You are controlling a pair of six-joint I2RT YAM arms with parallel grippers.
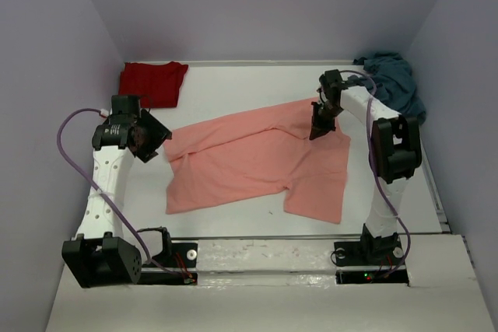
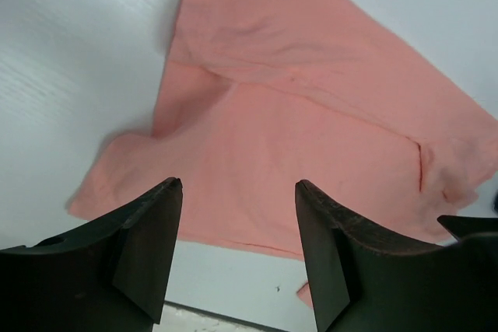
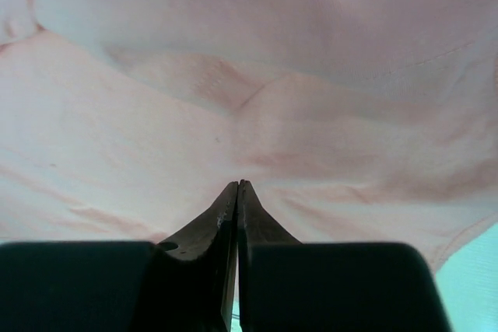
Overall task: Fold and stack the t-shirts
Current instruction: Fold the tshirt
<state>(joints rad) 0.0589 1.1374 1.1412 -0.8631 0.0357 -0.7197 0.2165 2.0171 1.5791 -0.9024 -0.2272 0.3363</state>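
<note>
okay, salmon-pink t-shirt (image 1: 257,162) sprawls across the bench (image 1: 233,91); left fingers (image 2: 148,239) hang released and empty just beside its left edge, right fingers (image 3: 210,239) clenched tight, tips at its far right part.

Left claw (image 2: 237,186) spread wide above salmon-pink t-shirt (image 2: 311,138) on white table (image 2: 70,75).

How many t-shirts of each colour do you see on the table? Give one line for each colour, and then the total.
salmon-pink t-shirt: 1
dark red t-shirt: 1
teal-blue t-shirt: 1
Total: 3
</note>
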